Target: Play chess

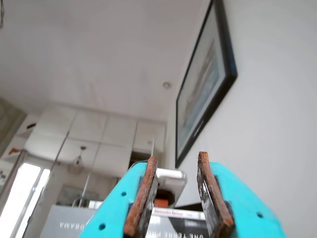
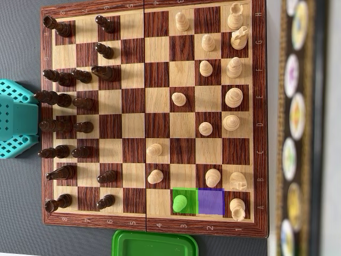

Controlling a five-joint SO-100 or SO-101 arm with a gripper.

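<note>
Pincer (image 1: 178, 191) points up toward the ceiling, jaws parted, empty.

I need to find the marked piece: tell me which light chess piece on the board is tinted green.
The pawn in the bottom row of the overhead view, on the green-highlighted square beside the purple square. All other light pieces are plain cream.

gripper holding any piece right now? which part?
Nothing is held. In the wrist view the gripper points up toward the ceiling with its jaws apart and only empty space between the fingertips. The green-tinted pawn stands untouched on the chessboard.
</note>
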